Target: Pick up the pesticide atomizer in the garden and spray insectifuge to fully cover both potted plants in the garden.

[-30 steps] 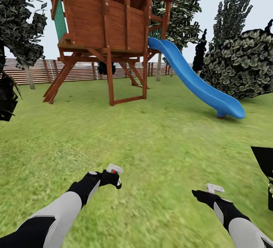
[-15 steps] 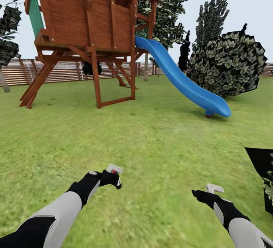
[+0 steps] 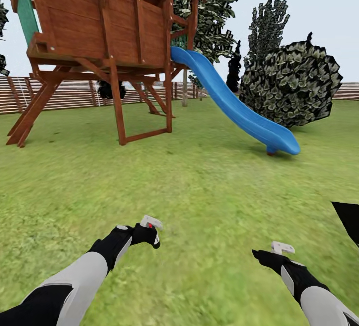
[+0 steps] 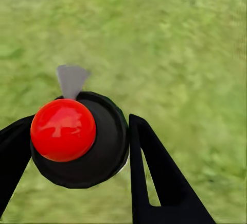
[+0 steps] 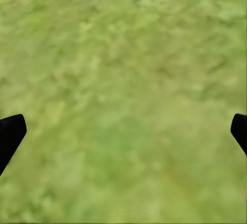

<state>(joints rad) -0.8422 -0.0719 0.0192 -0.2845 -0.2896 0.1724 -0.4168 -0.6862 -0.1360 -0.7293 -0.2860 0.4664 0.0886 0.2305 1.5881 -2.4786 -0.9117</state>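
On the green lawn (image 3: 209,186) of the garden, both black-and-white arms reach forward over open grass. At the left, the left gripper (image 3: 149,232) is clamped on the pesticide atomizer (image 4: 80,139), a small spray bottle whose round dark nozzle head with a glossy red dot sits squeezed between the two black fingers (image 4: 154,172) in the left wrist view, a pale grey spout poking out past it. From the head camera the bottle is mostly hidden by the hand, so only a speck of red and a pale tab can be made out there. At the right, the right gripper (image 3: 271,253) hangs over bare grass with its jaws spread wide, the two dark fingertips (image 5: 10,134) sitting at opposite edges of the right wrist view with nothing between them. Further off stands a brown wooden play tower (image 3: 99,41) on slanted legs, with a bright blue plastic slide (image 3: 234,106) curving down to the grass. Just beside the slide's foot is a round dark leafy bush (image 3: 291,84), and a brown slatted wooden fence (image 3: 70,94) runs behind.
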